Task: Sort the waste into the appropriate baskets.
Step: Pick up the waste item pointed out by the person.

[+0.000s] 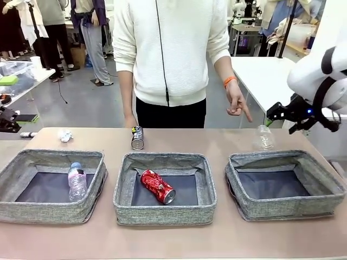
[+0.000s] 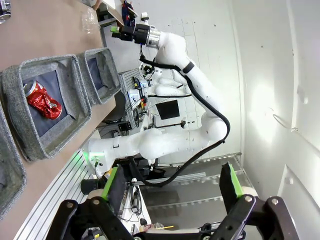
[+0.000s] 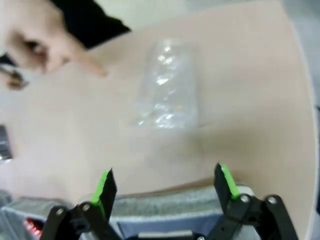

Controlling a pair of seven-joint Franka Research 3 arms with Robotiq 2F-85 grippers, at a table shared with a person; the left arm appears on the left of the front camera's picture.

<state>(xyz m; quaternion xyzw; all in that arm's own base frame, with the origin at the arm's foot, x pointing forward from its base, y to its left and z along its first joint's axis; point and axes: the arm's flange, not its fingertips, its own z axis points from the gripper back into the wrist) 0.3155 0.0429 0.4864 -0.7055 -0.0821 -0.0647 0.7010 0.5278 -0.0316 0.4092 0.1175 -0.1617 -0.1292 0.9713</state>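
Front, bins: left bin [image 1: 51,216], middle bin [image 1: 165,215] and right bin [image 1: 287,208] stand in a row on the table [image 1: 173,241].
Front, capped bottle [image 1: 77,181]: lying in the left bin.
Front, red can [image 1: 158,186]: lying at a slant in the middle bin.
Front, dark can [image 1: 137,137]: on the table just beyond the middle bin, outside it.
Front, wad [image 1: 65,135]: on the table beyond the left bin.
Front, bottle [image 1: 264,138]: on the table just beyond the right bin's far wall.
Front, hand [image 1: 237,103]: one finger points down toward the bottle from above, clear of it.
Front, right gripper [image 1: 274,116]: in the air just right of the bottle, fingers aimed toward it, holding nothing.
Left wrist, left gripper [image 2: 172,185]: jaws spread wide with nothing between them, off the table's near side.
Left wrist, red can [image 2: 44,101]: inside the middle bin [image 2: 65,135], with the right bin [image 2: 107,75] beyond it.
Left wrist, bottle [image 2: 90,20]: on the table past the right bin, near the right gripper [image 2: 117,31].
Right wrist, right gripper [image 3: 165,185]: jaws wide apart and empty, above the right bin's far rim [image 3: 165,202].
Right wrist, bottle [image 3: 167,85]: blurred, on the table ahead of the fingers and apart from them.
Right wrist, hand [image 3: 35,45]: fingertip just beside the bottle; contact cannot be told.
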